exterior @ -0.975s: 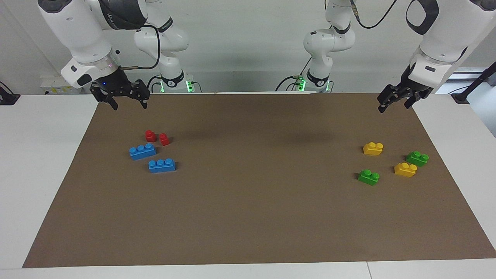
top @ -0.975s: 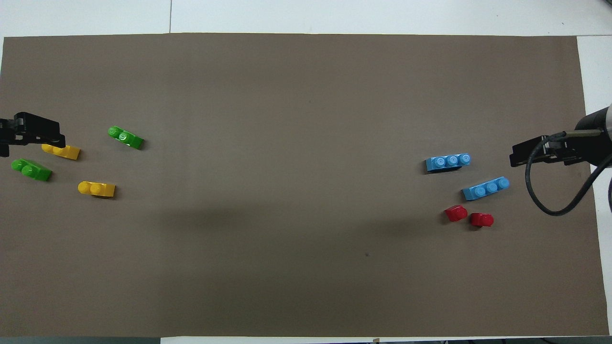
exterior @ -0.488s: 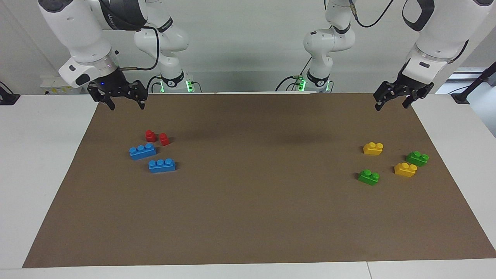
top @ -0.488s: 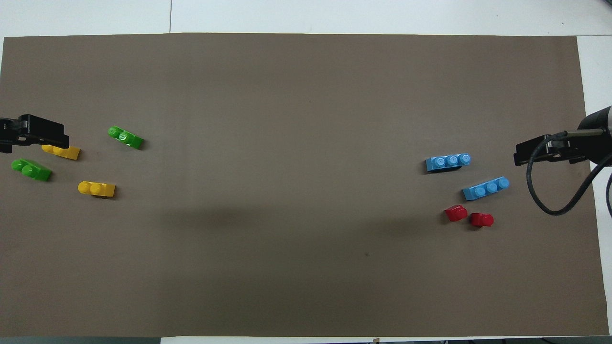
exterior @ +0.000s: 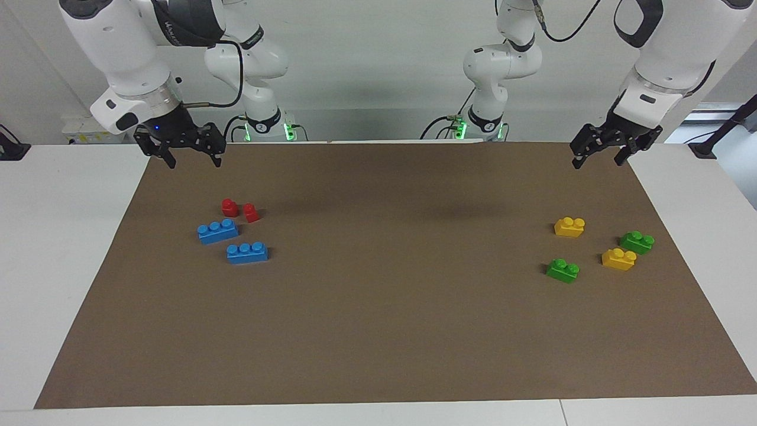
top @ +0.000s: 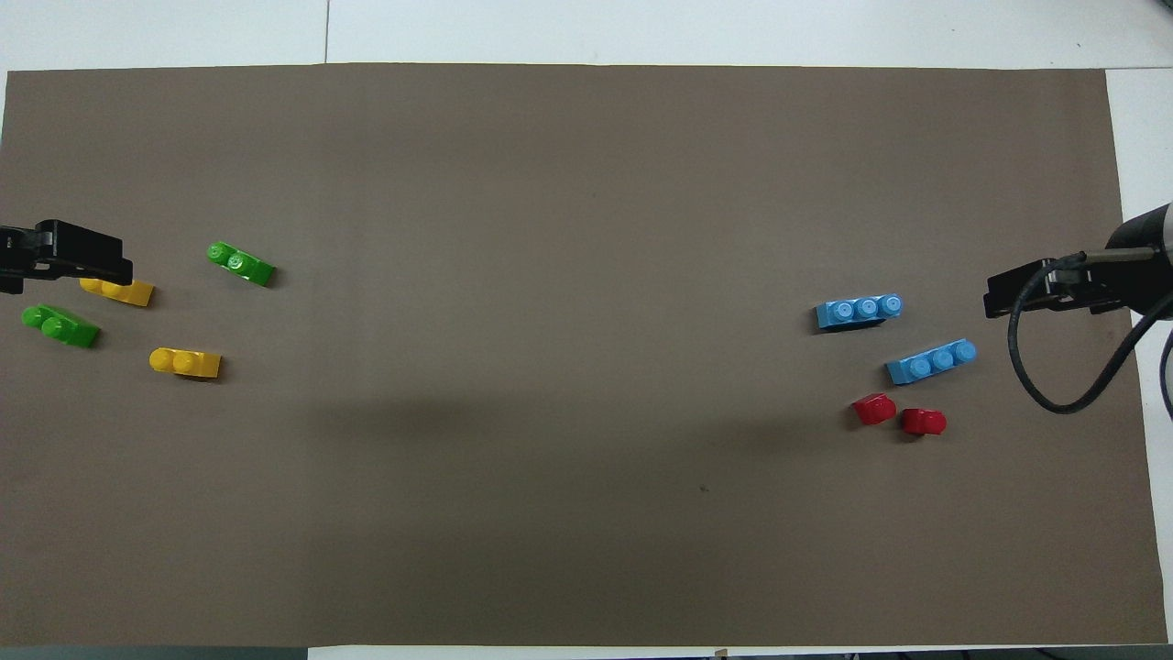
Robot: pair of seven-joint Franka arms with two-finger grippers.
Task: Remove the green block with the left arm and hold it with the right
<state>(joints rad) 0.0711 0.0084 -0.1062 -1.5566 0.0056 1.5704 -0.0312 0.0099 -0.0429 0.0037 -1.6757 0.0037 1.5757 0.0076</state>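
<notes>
White "2" on right arm's base

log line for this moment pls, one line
stage: pre-grasp | left gripper: open, raised over mat edge | right gripper: open, raised, waiting | green blocks: both on mat, untouched

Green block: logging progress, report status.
Left gripper open, raised at mat edge. Right gripper open, waiting. Both green blocks untouched. Nothing in the way.
</notes>
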